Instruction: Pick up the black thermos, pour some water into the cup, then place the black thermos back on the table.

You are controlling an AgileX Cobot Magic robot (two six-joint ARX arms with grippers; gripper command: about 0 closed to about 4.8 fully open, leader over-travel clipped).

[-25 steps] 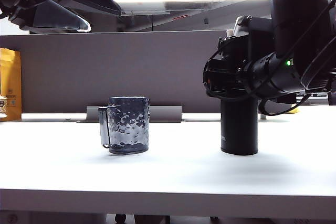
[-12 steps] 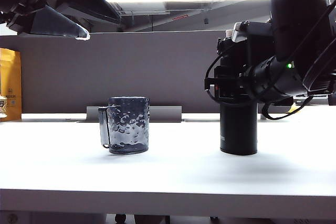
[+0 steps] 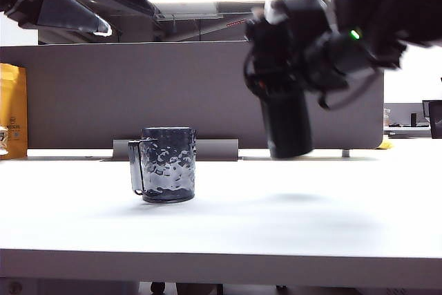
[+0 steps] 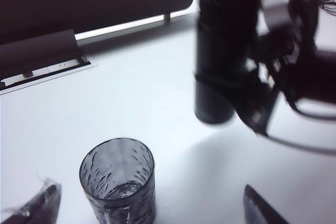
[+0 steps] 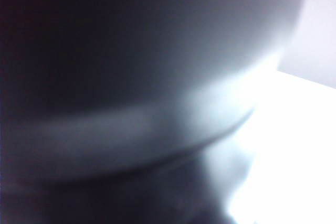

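A: Largest first. White tabletop (image 3: 228, 240) fills the lower half of the exterior view, grey partition panel (image 3: 138, 94) behind it.

B: Right arm next. It comes in from the upper right of that frame. Right gripper (image 3: 280, 77) is closed around the upper body of the black thermos (image 3: 289, 129), jaws set to the flask's width.

A: Thermos on the tabletop?

B: No. Its base hangs clear of the surface, soft shadow below, at centre-right. Slightly tilted, top leaning toward frame left. Motion blur on it. The left wrist view shows the same: thermos (image 4: 223, 56) in the air at upper right, pale top just visible, the arm clamped on its far side.

A: Why a grip that high?

B: My guess: it leaves the lower body free to swing and puts the spout ahead of the gripper for the pour. Lid state I can't read.

A: Left gripper (image 4: 147, 219)?

B: Fully spread and empty. Only its fingertips show at the lower corners of its wrist view. It hovers over the cup (image 4: 117, 181), probably just watching.

A: The cup?

B: Dimpled glass mug (image 3: 163, 164), centre-left, upright, handle toward frame left, well apart from the thermos. Pour not begun; travel left comes first.
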